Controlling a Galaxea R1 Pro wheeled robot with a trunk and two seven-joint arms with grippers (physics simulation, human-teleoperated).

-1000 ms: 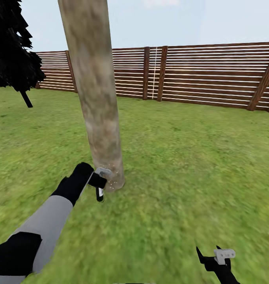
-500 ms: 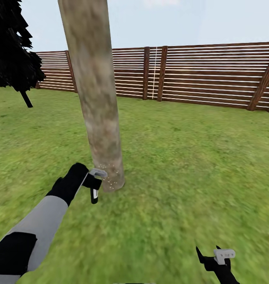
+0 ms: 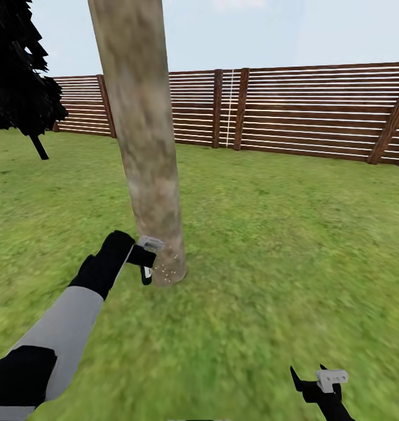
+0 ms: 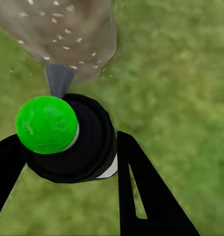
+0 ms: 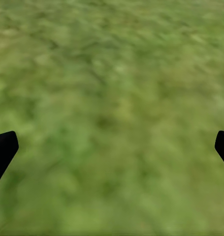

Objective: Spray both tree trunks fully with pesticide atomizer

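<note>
Green-capped black pesticide atomizer [image 4: 67, 140] facing speckled tree trunk [image 3: 147, 146].

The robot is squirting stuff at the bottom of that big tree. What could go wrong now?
1. The white specks sit only near the base of the tree trunk; the part higher up looks bare, so it may end up uncovered.
2. The left gripper holds the pesticide atomizer very close to the bark, so it might bump it.
3. If the fingers slip, the atomizer could drop onto the grass.
</note>
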